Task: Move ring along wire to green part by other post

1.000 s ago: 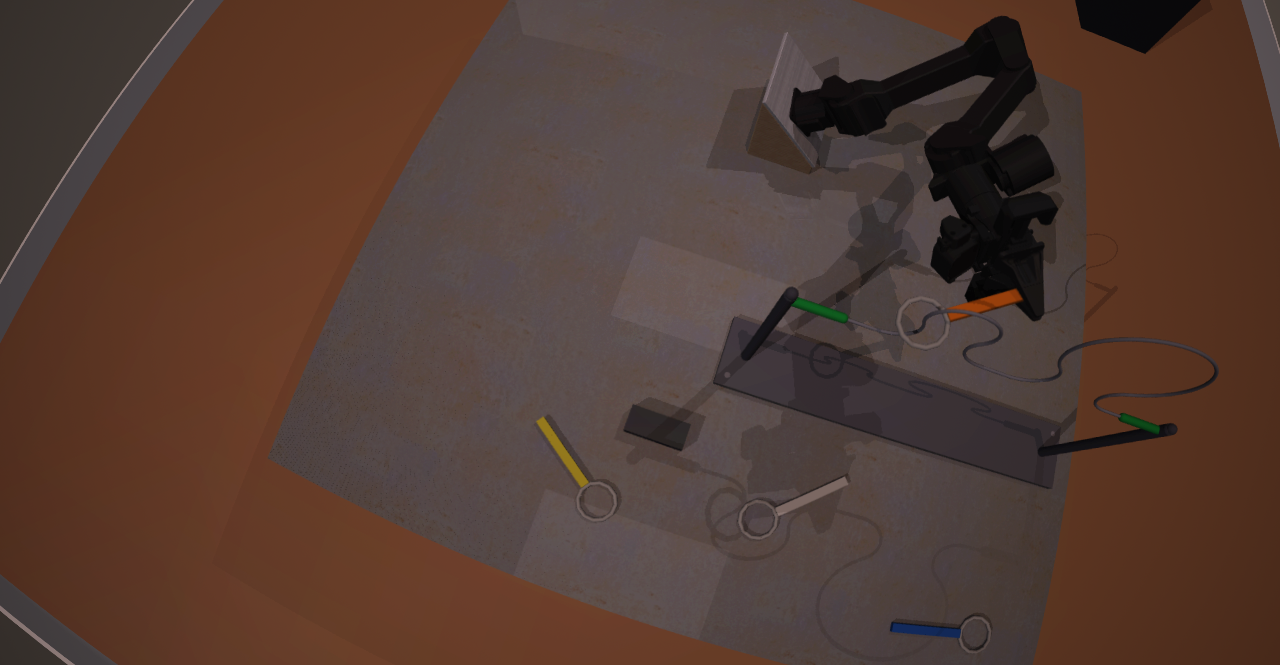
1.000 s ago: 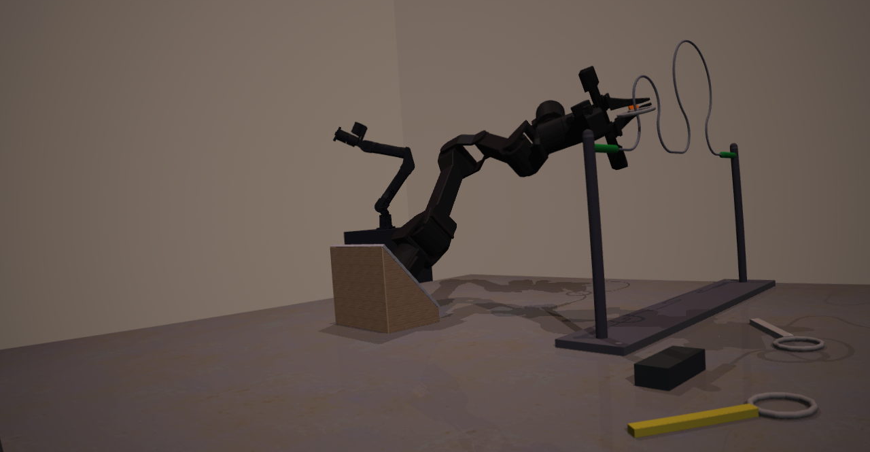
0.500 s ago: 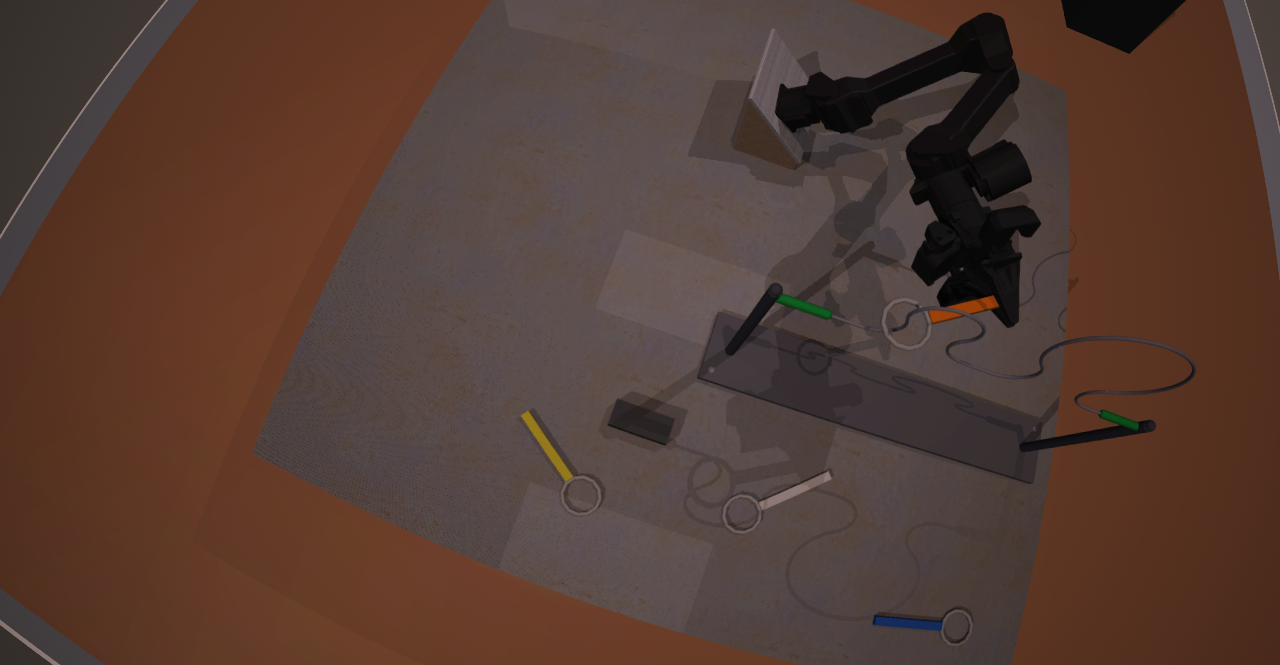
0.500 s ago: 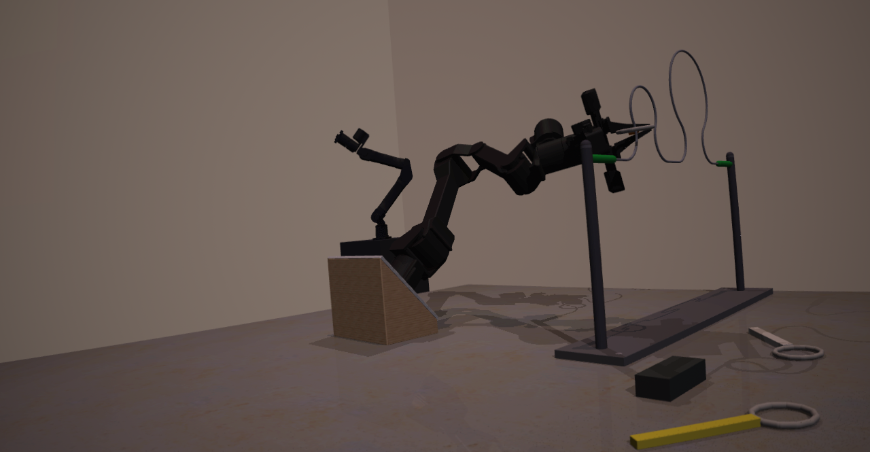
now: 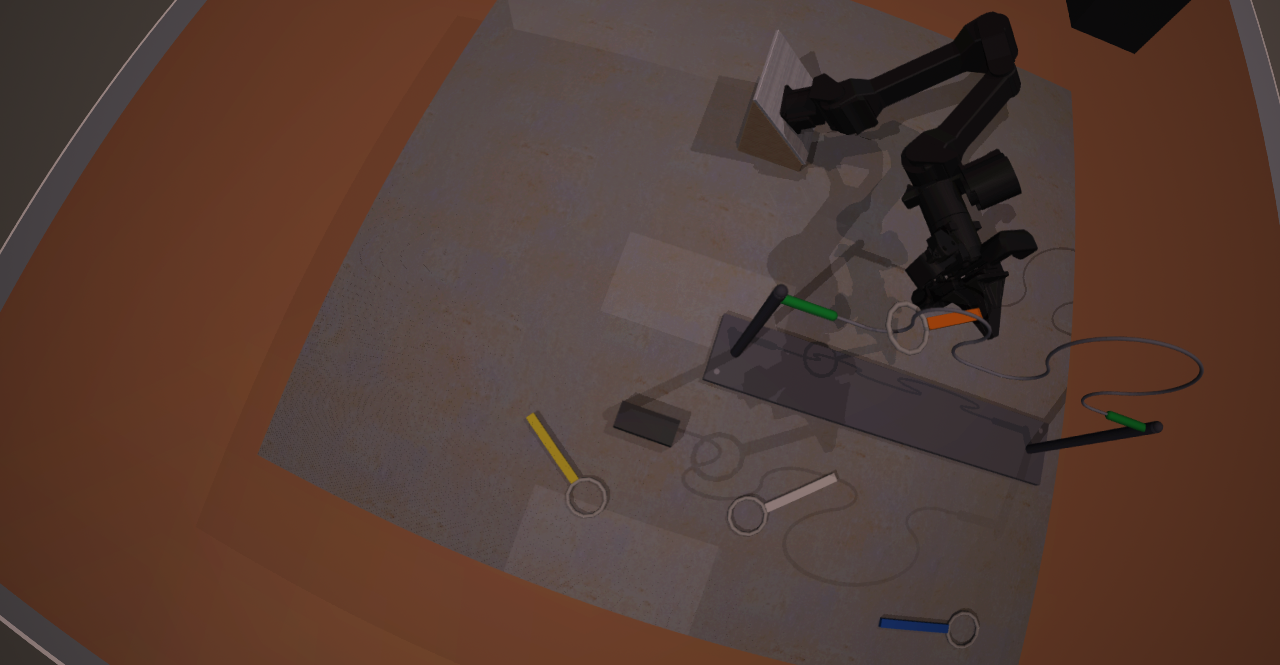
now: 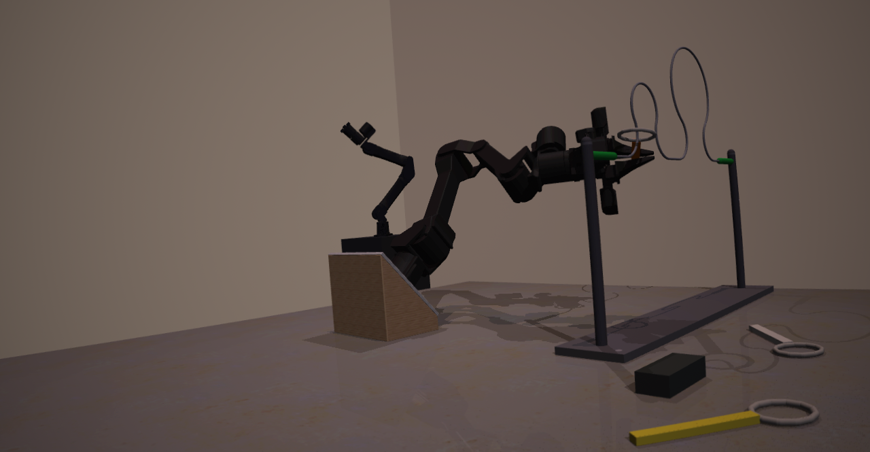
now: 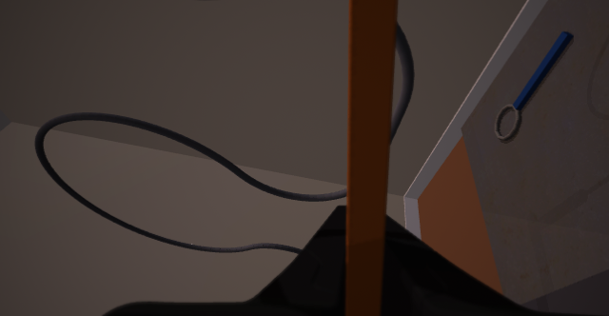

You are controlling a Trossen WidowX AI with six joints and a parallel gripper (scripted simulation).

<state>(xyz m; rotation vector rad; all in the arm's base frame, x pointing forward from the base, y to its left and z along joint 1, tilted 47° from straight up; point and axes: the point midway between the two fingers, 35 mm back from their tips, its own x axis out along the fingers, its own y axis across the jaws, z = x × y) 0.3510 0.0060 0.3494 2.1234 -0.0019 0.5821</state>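
My gripper (image 5: 990, 326) (image 6: 652, 154) (image 7: 355, 217) is shut on the orange handle (image 5: 950, 319) (image 6: 636, 149) (image 7: 368, 116). The ring (image 5: 889, 325) (image 6: 619, 134) lies nearly flat above the handle in the exterior view. The grey wire (image 5: 1118, 338) (image 6: 683, 47) (image 7: 88, 116) appears to pass through it at the foot of the smaller loop. The near green part (image 5: 809, 307) (image 6: 604, 155) is a short way off, by the near post (image 5: 759, 321) (image 6: 594, 248). The far green part (image 5: 1126, 420) (image 6: 724, 160) is by the far post (image 5: 1092, 437) (image 6: 736, 224). Whether anything touches grey wire, I cannot tell.
The posts stand on a dark base (image 5: 939, 433) (image 6: 687, 327). A black block (image 5: 646, 425) (image 6: 669, 375) and rings with yellow (image 5: 553, 448) (image 6: 693, 428), white (image 5: 801, 493) (image 6: 769, 333) and blue (image 5: 913, 625) (image 7: 542, 70) handles lie on its side away from me. The wire's tall loop rises toward the far post.
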